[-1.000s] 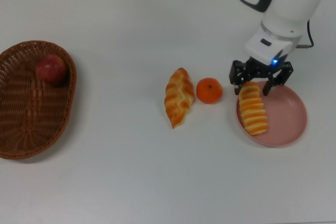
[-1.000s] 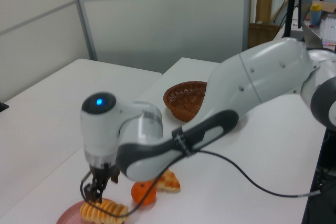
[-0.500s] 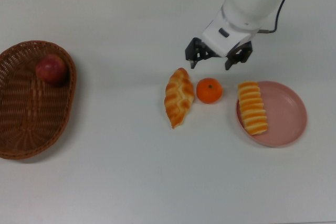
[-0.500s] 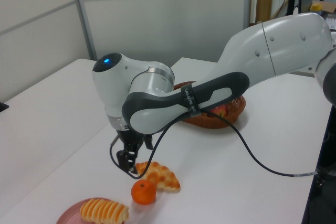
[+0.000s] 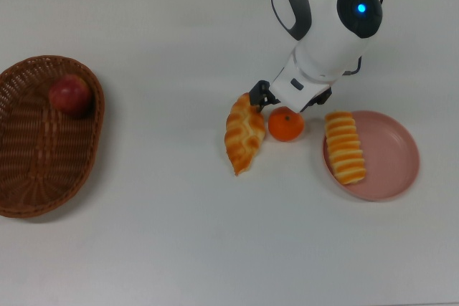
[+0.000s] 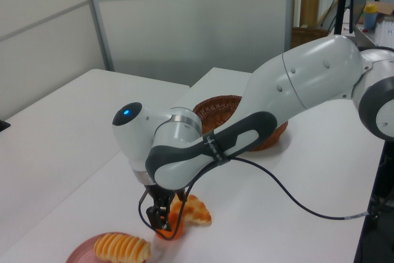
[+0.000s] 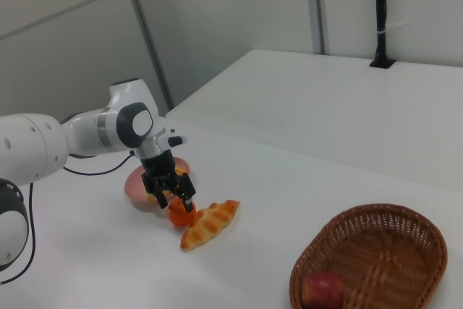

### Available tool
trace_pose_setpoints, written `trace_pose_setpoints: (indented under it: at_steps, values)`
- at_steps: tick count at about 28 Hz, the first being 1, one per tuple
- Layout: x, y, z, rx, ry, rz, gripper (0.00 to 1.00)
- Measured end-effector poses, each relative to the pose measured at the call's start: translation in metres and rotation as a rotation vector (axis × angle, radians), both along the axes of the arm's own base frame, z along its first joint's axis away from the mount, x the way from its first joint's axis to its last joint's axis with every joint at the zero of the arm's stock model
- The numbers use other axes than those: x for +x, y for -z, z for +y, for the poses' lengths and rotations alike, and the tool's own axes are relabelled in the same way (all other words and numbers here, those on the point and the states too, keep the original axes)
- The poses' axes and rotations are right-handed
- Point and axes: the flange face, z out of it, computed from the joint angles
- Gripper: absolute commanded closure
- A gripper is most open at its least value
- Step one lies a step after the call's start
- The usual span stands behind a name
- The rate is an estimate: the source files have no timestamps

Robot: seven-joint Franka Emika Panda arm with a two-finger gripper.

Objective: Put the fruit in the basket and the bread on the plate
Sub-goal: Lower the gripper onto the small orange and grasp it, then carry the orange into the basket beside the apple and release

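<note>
The orange tangerine point(image 5: 286, 125) lies on the table between the twisted loaf point(image 5: 244, 134) and the pink plate point(image 5: 391, 166). My gripper point(image 5: 285, 104) has come down over the tangerine point(image 7: 179, 215) and stands open, a finger on either side of its top. One dark fingertip point(image 5: 259, 96) shows beside the twisted loaf's upper end; the other shows at the hand's right edge in the top view. The ridged roll point(image 5: 345, 147) lies on the plate's left half. The red apple point(image 5: 69, 94) rests in the brown wicker basket point(image 5: 36, 170) at the top view's left.
The arm's white links and a black cable point(image 6: 289, 195) arch over the table in the left view, in front of the basket point(image 6: 217, 110). Bare white tabletop point(image 5: 179, 241) surrounds the objects.
My gripper left the ridged roll on the plate, moved to the top view's left and has dropped down around the tangerine. The food has not moved.
</note>
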Motion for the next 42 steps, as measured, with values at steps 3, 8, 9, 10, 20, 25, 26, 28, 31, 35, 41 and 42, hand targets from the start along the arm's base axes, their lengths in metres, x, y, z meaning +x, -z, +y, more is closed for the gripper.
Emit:
trace_pose_setpoints:
  at_steps: [3, 8, 9, 10, 20, 25, 26, 28, 31, 35, 41, 42]
  values:
    - [0.003, 0.007, 0.003, 0.009, -0.007, -0.013, 0.00]
    - [0.004, 0.017, 0.006, 0.004, -0.021, -0.015, 0.01]
    - [0.003, 0.018, 0.007, 0.002, -0.023, -0.014, 0.09]
    - [0.003, 0.020, 0.007, 0.001, -0.025, -0.013, 0.18]
    - [0.003, 0.024, 0.009, -0.003, -0.031, -0.010, 0.88]
    - [0.006, 0.019, 0.006, 0.001, -0.025, -0.020, 0.88]
    - [0.008, 0.015, 0.004, 0.004, -0.021, -0.028, 0.87]
    - [0.014, 0.001, -0.002, 0.017, -0.006, -0.050, 0.88]
    - [0.021, -0.023, -0.014, 0.044, 0.027, -0.082, 0.87]
    - [0.032, -0.062, -0.040, 0.074, 0.077, -0.137, 0.87]
    - [0.049, -0.089, -0.120, 0.074, 0.195, -0.182, 0.87]
    - [0.052, -0.090, -0.137, 0.072, 0.219, -0.183, 0.87]
